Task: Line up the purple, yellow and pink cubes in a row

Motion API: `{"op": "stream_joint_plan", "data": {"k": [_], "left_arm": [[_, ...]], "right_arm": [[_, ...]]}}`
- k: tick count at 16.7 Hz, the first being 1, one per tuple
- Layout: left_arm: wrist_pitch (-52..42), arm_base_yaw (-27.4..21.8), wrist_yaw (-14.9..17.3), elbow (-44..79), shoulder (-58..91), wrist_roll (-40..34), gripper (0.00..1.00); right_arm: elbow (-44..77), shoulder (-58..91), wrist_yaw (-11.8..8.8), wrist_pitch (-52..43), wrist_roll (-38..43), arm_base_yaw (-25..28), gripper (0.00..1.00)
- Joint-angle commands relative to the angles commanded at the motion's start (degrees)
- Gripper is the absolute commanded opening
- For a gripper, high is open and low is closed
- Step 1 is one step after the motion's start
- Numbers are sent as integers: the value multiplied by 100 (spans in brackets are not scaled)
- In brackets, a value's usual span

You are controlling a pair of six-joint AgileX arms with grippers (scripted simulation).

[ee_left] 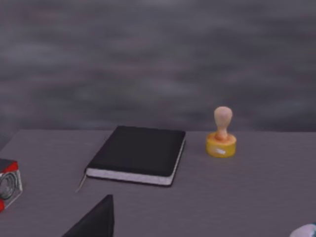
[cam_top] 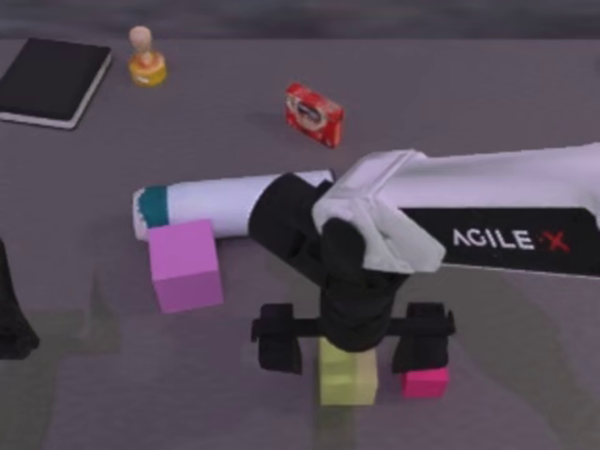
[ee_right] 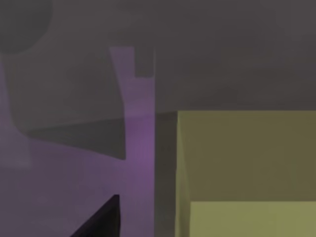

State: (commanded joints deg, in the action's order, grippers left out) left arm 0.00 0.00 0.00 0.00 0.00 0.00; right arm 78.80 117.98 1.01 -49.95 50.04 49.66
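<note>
- The yellow cube (cam_top: 348,376) sits near the surface's front edge, a little right of the middle, directly under the right tool (cam_top: 352,349).
- The right tool's two black fingers (cam_top: 279,343) are spread wide apart, one on each side of the yellow cube and clear of its faces; nothing is clamped between them.
- In the right wrist view the yellow cube (ee_right: 247,168) fills much of the frame, very close to the camera, with a dark fingertip (ee_right: 101,219) showing at the frame's edge.
- The pink cube (cam_top: 426,382), the smallest, stands just beside the yellow cube toward the surface's right edge, partly under the right tool's outer finger; whether they touch I cannot tell.
- The purple cube (cam_top: 185,265), the largest, rests well apart from the other two, toward the left edge and somewhat farther from the front edge than they are.
- Just behind the purple cube lies a white roll with a teal end (cam_top: 220,202), on its side and running left to right.
- A small red printed box (cam_top: 314,114) sits farther back, near the middle of the surface.
- A black notebook (cam_top: 52,81) lies flat at the back left corner, with a yellow-based wooden stamp (cam_top: 146,58) upright just beside it.
- The left tool (cam_top: 11,314) is parked at the left edge; I cannot tell how its fingers stand.
</note>
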Motion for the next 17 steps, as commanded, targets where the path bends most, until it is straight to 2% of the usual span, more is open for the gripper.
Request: {"op": "stream_joint_plan", "data": {"k": [4,11,17], "left_arm": [[0,0,0,0,0,0,100],[0,0,0,0,0,0,100],[-36,-12,-1,48,49,-20,100]], "right_arm": [[87,-27,1,-99,7,6,100],[909,-483,-4,-1405,3,59,100],[883,-538,10,-1386,-25,5,100]]}}
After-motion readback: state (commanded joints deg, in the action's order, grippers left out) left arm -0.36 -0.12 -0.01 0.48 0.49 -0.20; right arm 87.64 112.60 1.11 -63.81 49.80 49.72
